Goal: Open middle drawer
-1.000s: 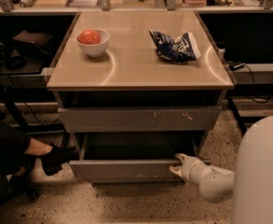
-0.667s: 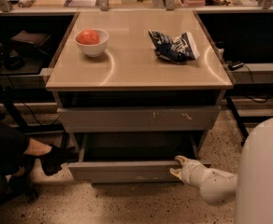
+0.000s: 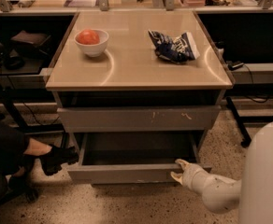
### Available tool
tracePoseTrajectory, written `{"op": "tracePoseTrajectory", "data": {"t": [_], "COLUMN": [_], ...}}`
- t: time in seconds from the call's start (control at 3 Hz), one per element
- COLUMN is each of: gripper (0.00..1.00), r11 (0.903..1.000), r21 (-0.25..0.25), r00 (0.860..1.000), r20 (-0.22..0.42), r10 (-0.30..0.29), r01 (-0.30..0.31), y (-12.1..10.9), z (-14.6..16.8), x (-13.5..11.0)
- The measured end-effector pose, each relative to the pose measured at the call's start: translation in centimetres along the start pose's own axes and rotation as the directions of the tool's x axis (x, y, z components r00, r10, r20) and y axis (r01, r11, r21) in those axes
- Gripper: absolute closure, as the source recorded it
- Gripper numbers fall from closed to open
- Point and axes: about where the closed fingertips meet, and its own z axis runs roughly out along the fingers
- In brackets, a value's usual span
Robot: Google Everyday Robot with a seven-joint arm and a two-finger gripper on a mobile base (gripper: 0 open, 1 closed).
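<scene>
Counter (image 3: 141,66) ahead of me. Below it, middle drawer (image 3: 122,174) stands pulled out toward camera under taller scratched front (image 3: 127,119); grey inside showing, long axis left-right, flat front facing me. My arm (image 3: 213,191) comes in low from right, forearm angled up-left. Tool (image 3: 177,169) sits at drawer front's top edge near its right end, one finger over rim, other on outer face, pinching panel. Bowl (image 3: 91,43) and blue bag (image 3: 174,46) lie on counter.
</scene>
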Motion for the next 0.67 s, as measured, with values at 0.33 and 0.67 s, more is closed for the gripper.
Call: {"op": "tracePoseTrajectory", "data": {"t": [0.33,0.67], "gripper": [1.0,1.0], "r11": [1.0,1.0], "r21": [0.0,-0.001], "r00": [1.0,1.0], "r20": [0.0,0.007], "r10": [0.0,0.002], "r01": [0.0,-0.002], "y": [-0.1,1.2], "z": [-0.3,-1.1], "x": [-0.2,0.3]}}
